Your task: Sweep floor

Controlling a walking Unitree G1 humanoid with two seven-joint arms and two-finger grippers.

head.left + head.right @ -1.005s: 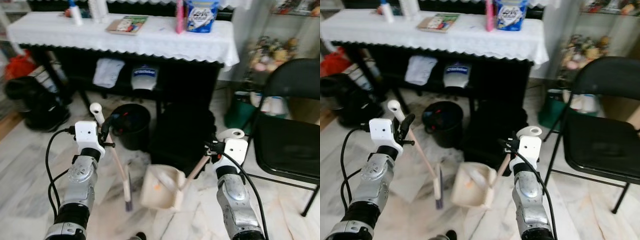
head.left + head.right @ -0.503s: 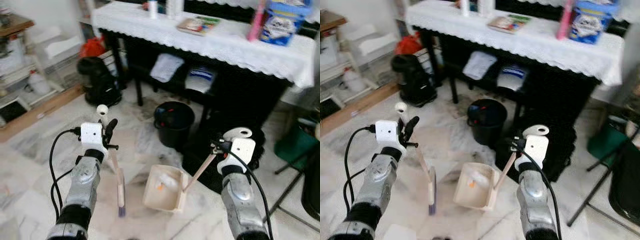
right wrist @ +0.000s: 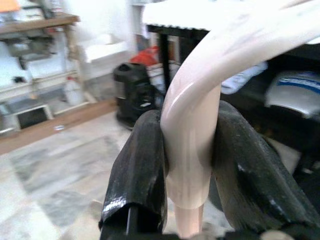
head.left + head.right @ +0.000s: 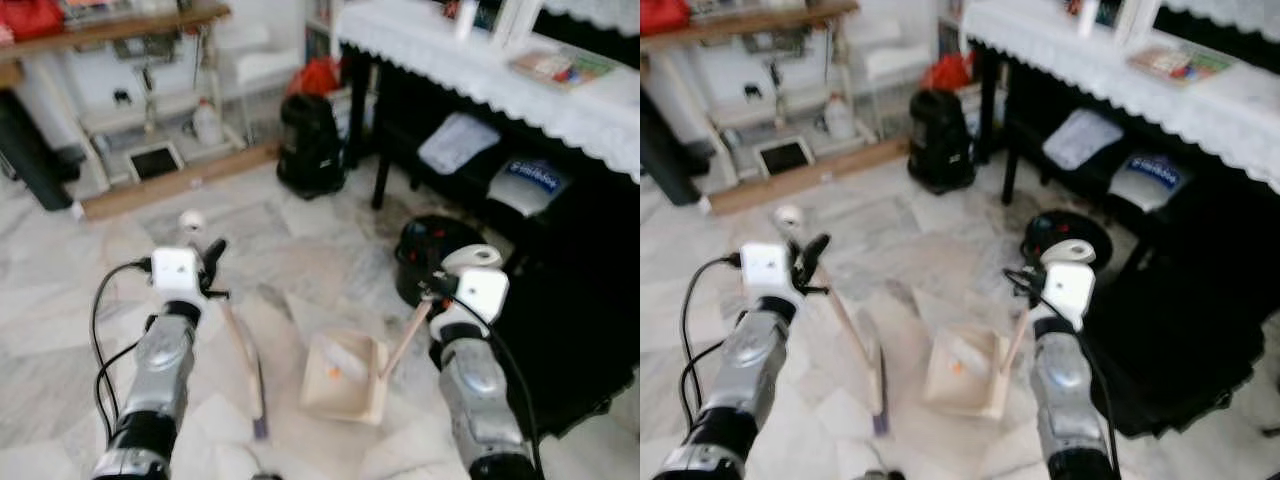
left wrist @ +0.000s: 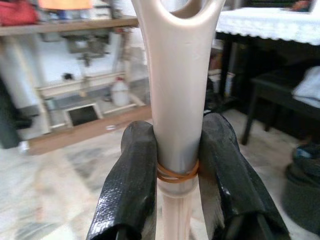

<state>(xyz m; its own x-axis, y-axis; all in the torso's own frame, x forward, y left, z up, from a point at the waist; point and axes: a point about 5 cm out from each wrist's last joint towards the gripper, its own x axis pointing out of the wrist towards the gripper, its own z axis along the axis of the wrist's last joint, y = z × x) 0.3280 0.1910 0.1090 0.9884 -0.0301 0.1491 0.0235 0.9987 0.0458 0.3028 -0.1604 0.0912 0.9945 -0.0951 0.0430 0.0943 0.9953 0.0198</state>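
Observation:
My left gripper (image 4: 207,264) is shut on the beige handle of a small broom (image 4: 240,345). Its brush head (image 4: 259,405) hangs low over the marble floor. In the left wrist view both black fingers (image 5: 131,175) clamp the handle (image 5: 176,100) just above a rubber band. My right gripper (image 4: 437,290) is shut on the slanted handle (image 4: 403,338) of a beige dustpan (image 4: 345,378), which sits low between my arms. A white scrap and an orange bit (image 4: 334,373) lie in the pan. The right wrist view shows the fingers (image 3: 139,170) closed round the curved handle (image 3: 192,135).
A black bin (image 4: 432,258) stands just beyond the dustpan. A black table with a white lace cloth (image 4: 470,65) runs along the right, with a dark bag (image 4: 590,350) below it. A black vacuum (image 4: 310,155) and wooden shelves (image 4: 150,100) stand at the back left.
The camera has swung left: the table and bin now sit further right and the folding chair has left the picture. Both grippers keep their hold on the broom and the dustpan.

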